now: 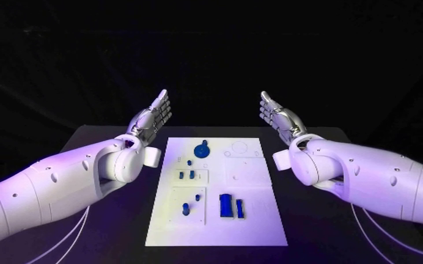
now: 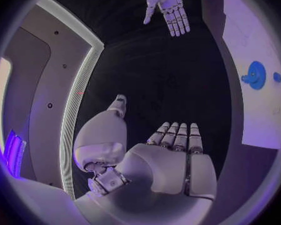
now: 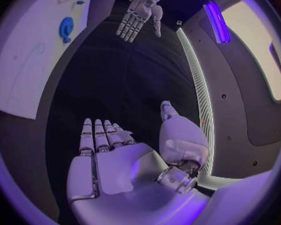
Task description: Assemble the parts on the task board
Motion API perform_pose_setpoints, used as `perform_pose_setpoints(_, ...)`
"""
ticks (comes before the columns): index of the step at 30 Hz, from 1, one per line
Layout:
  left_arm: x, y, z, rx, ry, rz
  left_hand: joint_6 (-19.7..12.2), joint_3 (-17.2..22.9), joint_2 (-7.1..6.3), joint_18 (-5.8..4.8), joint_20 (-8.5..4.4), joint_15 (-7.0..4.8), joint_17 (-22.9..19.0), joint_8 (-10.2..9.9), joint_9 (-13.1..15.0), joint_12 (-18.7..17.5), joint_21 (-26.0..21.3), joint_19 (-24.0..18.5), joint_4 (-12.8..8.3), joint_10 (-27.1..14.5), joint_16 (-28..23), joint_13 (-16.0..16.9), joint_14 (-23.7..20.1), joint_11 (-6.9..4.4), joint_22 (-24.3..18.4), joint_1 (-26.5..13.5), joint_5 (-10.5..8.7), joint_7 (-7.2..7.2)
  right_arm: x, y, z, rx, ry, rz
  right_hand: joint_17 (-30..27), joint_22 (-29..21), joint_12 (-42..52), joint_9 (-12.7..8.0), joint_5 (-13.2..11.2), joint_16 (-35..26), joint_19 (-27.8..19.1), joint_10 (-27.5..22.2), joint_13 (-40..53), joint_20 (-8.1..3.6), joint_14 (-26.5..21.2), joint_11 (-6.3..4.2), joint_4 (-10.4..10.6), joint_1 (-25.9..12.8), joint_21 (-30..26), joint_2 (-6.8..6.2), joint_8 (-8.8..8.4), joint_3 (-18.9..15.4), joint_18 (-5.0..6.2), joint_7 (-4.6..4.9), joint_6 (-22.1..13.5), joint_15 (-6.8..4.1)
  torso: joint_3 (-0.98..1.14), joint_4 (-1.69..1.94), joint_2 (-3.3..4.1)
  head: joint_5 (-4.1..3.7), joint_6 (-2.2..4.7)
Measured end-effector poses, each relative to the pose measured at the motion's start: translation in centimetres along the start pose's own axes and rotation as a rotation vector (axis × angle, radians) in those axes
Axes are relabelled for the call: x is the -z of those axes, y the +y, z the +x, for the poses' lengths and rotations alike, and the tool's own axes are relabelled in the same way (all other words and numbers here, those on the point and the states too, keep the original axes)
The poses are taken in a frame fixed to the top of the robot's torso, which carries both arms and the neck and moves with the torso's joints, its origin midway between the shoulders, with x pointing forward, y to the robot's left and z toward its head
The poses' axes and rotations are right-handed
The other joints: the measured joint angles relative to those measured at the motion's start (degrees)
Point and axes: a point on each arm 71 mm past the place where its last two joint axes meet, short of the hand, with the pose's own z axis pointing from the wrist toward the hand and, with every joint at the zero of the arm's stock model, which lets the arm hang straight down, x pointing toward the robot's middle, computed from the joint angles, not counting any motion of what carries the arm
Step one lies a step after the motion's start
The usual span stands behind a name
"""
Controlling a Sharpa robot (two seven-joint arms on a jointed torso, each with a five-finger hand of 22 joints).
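The white task board lies in the middle of the black table. On it are a round blue part near the far edge, small blue parts at mid left, and two upright blue blocks toward the near end. My left hand is raised beyond the board's far left corner, fingers straight and together, holding nothing. My right hand mirrors it beyond the far right corner, also empty. The left wrist view shows my left palm, the right hand and the round blue part.
The black table extends on both sides of the board. In the right wrist view the board with the round blue part lies beside my right palm, and the left hand is opposite.
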Motion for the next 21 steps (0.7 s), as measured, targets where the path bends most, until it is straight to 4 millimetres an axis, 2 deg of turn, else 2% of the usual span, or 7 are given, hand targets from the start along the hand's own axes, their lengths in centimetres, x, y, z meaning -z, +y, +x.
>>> perform_pose_setpoints(1, 0.1, 0.0, 0.4, 0.000, -0.004, 0.000, -0.8, -0.3, 0.14, -0.39, -0.22, -0.14, -0.2, 0.0, -0.3, 0.0, 0.0, -0.6, -0.3, -0.8, -0.3, 0.0, -0.7, -0.19, -0.1, -4.2, -0.18, -0.16, 0.2, 0.2, 0.6, -0.021, -0.005, -0.004, -0.4, -0.7, -0.3, -0.4, -0.3, -0.4, -1.0, -0.9, -0.2, -0.18, -0.8, -0.11, -0.1, -2.7, 0.0, 0.17, -0.25, -0.5, -0.62, -0.17, -0.6, -0.09, 0.12, 0.05, -0.04, 0.08, 0.76)
perform_pose_setpoints(4, 0.7, 0.1, 1.9, -0.001, -0.025, 0.000, -2.4, -1.2, 0.45, -0.41, -0.96, -0.46, -0.6, -0.3, -0.9, -0.5, -0.5, -1.9, -0.7, -2.6, -0.8, -0.1, -2.3, -0.59, -0.3, -13.7, -0.52, -0.55, 0.9, 0.7, 2.0, -0.080, -0.032, -0.011, -1.3, -2.1, -0.7, -1.1, -0.3, -1.2, -3.1, -2.7, -0.8, -0.63, -2.7, -0.46, -0.2, -8.8, 0.0, 0.57, -0.62, -1.6, -0.78, -0.61, -2.1, -0.31, 0.40, 0.16, -0.13, 0.26, 2.37)
perform_pose_setpoints(9, 1.7, 0.1, 3.9, -0.015, -0.078, 0.002, -3.6, -2.0, 0.75, -0.41, -1.37, -0.94, -1.0, -0.4, -1.6, -0.7, -0.6, -3.3, -0.9, -3.9, -1.3, -0.2, -3.4, -0.93, -0.5, -22.4, -0.78, -0.79, 1.6, 1.1, 2.8, -0.134, -0.092, -0.011, -2.1, -3.4, -1.1, -1.8, -0.6, -1.9, -5.0, -4.1, -1.3, -1.01, -4.1, -0.68, -0.4, -14.1, -0.2, 0.94, -1.08, -2.3, -0.77, -1.06, -3.1, -0.35, 0.80, 0.32, -0.25, 0.44, 4.42)
perform_pose_setpoints(13, 2.3, 0.0, 4.7, -0.033, -0.128, 0.006, -4.1, -2.2, 0.84, -0.41, -1.54, -0.95, -1.1, -0.4, -1.7, -0.7, -0.7, -3.5, -1.1, -4.4, -1.5, -0.3, -3.8, -1.03, -0.5, -25.4, -0.89, -0.91, 1.8, 1.2, 2.8, -0.145, -0.128, -0.008, -2.6, -4.2, -1.5, -2.1, -0.8, -2.4, -6.3, -5.2, -1.6, -1.19, -5.1, -0.82, -0.3, -17.5, -0.2, 1.13, -1.49, -3.0, -1.30, -1.16, -4.0, -0.63, 0.95, 0.36, -0.30, 0.50, 4.95)
perform_pose_setpoints(16, 2.6, 0.0, 5.0, -0.047, -0.165, 0.008, -4.6, -2.3, 0.94, -0.48, -1.65, -1.05, -1.1, -0.4, -1.8, -0.7, -0.7, -4.1, -1.2, -5.0, -1.6, -0.3, -4.1, -1.30, -0.5, -27.4, -1.00, -1.10, 1.8, 1.1, 2.6, -0.147, -0.148, -0.007, -2.7, -4.3, -1.6, -2.2, -0.9, -2.5, -6.4, -5.3, -1.6, -1.25, -5.2, -0.89, -0.4, -17.9, -0.2, 1.19, -1.51, -3.0, -1.64, -1.24, -4.2, -0.64, 0.99, 0.37, -0.31, 0.50, 5.05)
perform_pose_setpoints(17, 2.7, 0.0, 5.1, -0.051, -0.175, 0.008, -4.8, -2.6, 0.95, -1.03, -1.66, -1.06, -1.1, -0.5, -1.9, -0.7, -0.7, -4.3, -1.2, -5.3, -1.7, -0.3, -4.5, -1.22, -0.5, -28.6, -1.10, -1.09, 1.8, 1.1, 2.6, -0.147, -0.153, -0.007, -2.7, -4.3, -1.6, -2.2, -0.9, -2.5, -6.4, -5.3, -1.7, -1.25, -5.2, -0.89, -0.4, -18.0, -0.2, 1.24, -1.50, -3.0, -1.65, -1.24, -4.2, -0.64, 0.98, 0.38, -0.31, 0.50, 5.07)
perform_pose_setpoints(21, 2.8, -0.1, 5.0, -0.067, -0.210, 0.013, -4.8, -2.6, 1.01, -1.28, -1.74, -1.05, -1.2, -0.6, -1.9, -0.7, -0.7, -4.4, -1.2, -5.3, -1.7, -0.3, -4.5, -1.23, -0.6, -28.7, -1.10, -1.09, 1.8, 1.1, 2.5, -0.149, -0.167, -0.005, -2.7, -4.4, -1.6, -2.2, -0.9, -2.5, -6.4, -5.3, -1.7, -1.25, -5.2, -0.89, -0.4, -18.1, -0.2, 1.18, -1.50, -3.0, -1.64, -1.24, -4.2, -0.64, 1.02, 0.39, -0.31, 0.50, 5.10)
